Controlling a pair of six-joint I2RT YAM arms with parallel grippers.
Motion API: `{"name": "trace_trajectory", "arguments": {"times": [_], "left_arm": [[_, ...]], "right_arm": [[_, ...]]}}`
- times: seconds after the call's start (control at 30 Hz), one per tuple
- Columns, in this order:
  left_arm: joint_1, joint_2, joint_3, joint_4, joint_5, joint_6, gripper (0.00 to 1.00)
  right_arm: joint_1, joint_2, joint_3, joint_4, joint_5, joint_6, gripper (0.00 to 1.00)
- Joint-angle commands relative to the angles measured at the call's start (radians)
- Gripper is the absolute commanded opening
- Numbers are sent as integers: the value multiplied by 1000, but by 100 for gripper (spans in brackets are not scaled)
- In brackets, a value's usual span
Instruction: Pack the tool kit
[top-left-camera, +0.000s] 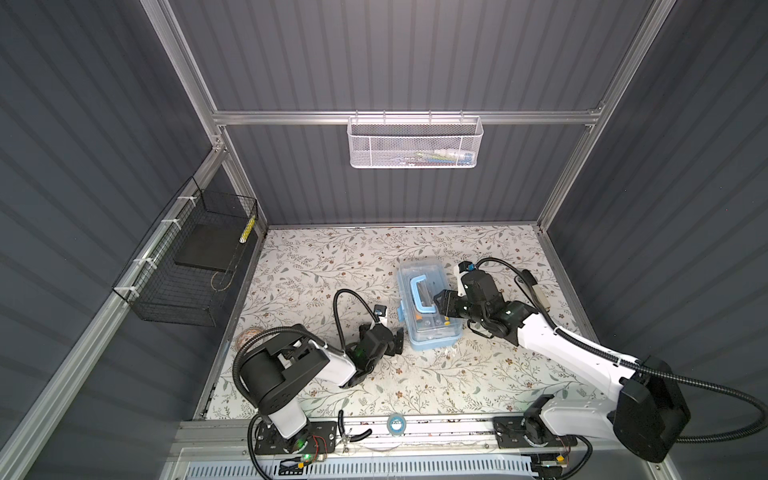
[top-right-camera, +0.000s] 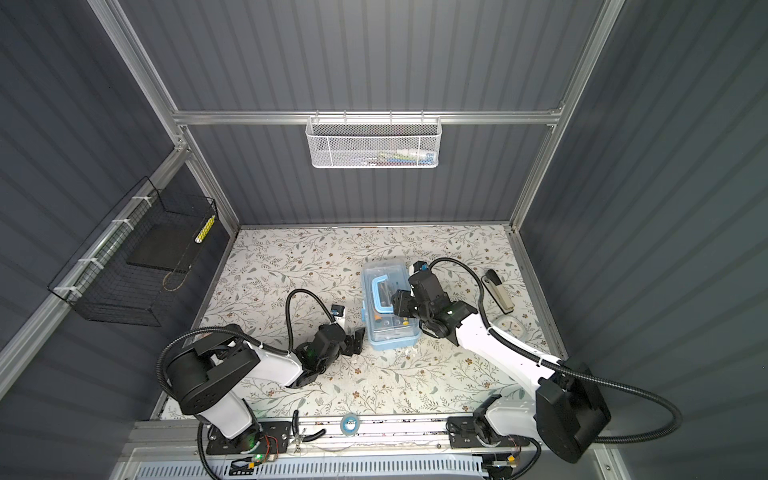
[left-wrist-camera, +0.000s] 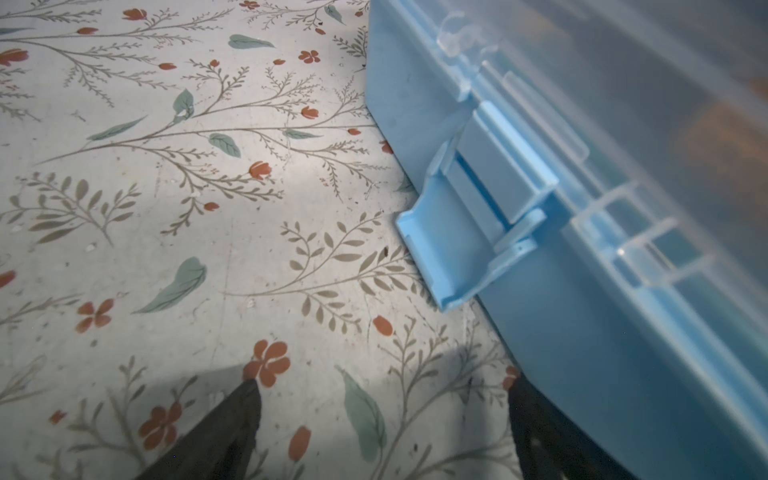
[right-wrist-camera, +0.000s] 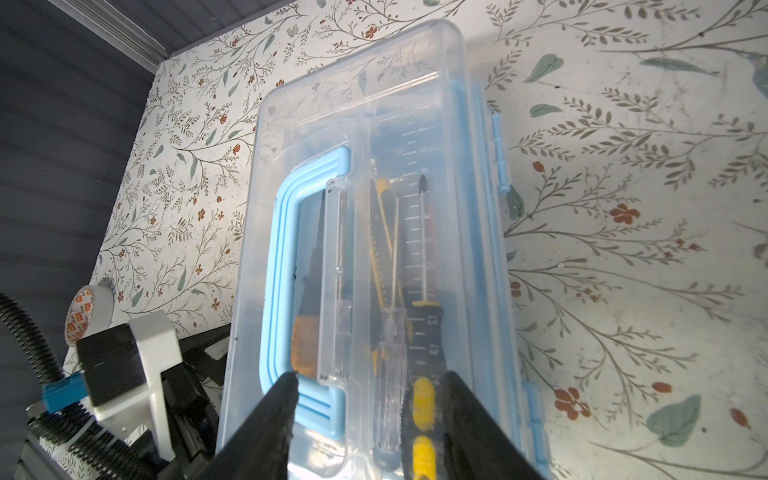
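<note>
Left pincer (left-wrist-camera: 382, 384) gapes empty beside tool kit (left-wrist-camera: 582, 332); right pincer (right-wrist-camera: 370, 377) half-open, empty, above lid (right-wrist-camera: 374, 104).

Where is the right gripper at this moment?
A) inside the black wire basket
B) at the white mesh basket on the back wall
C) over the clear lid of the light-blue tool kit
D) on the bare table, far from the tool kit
C: in the right wrist view the right gripper has its jaws apart directly over the clear lid of the tool kit.
</note>
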Motion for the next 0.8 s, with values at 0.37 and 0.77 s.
{"name": "trace_trajectory", "arguments": {"times": [0.37,0.77], "left_arm": [[-7,134,81,39,-89,7,92],[-7,167,108,41,-215,19,92]], "right_arm": [[-24,1,-34,-10,-33,8,57],[-33,27,-25,-5,-51,6,57]]}}
